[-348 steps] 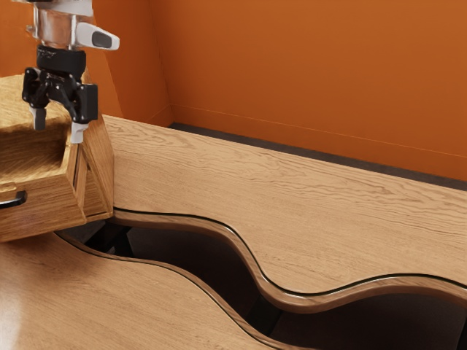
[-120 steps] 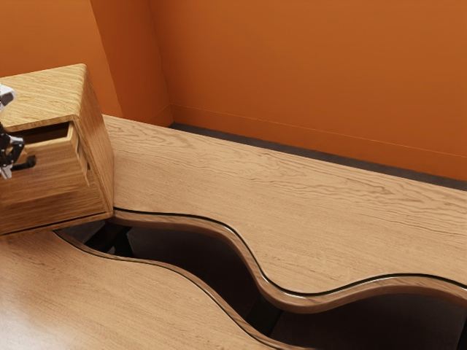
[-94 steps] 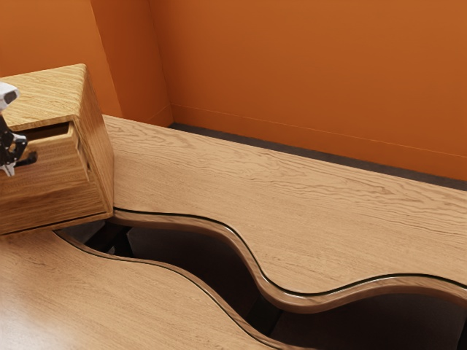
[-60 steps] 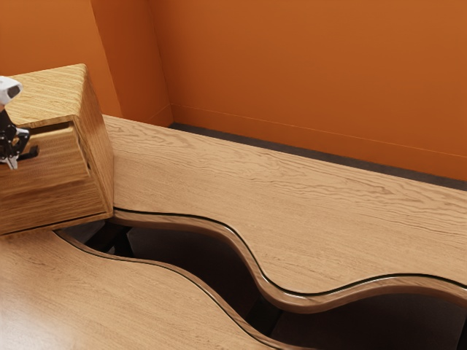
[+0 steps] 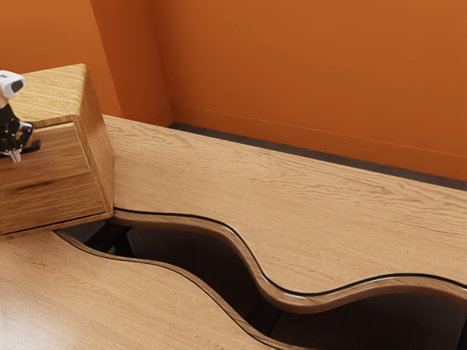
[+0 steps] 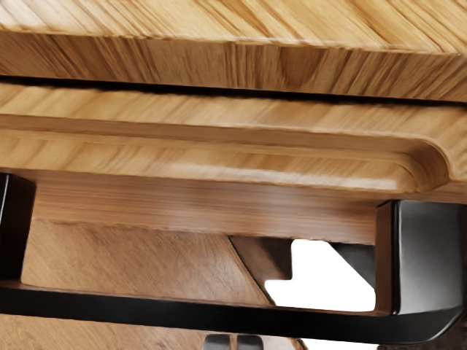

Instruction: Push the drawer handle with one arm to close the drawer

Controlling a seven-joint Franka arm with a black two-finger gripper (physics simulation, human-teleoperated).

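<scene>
Have the black two-finger gripper (image 5: pixel 16 155) clenched, right beside the black bar-shaped handle (image 6: pixel 146 308). See that handle on the brown wooden drawer front (image 5: pixel 58 164), nearly flush with the boxy wooden cabinet (image 5: pixel 55 95).

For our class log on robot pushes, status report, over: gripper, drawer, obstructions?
Gripper shut, at the black handle. Drawer looks about flush, thin dark seam above its front. No obstruction seen along that seam.

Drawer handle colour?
Plain black, no pattern, slightly glossy; shows best in the wrist view.
</scene>
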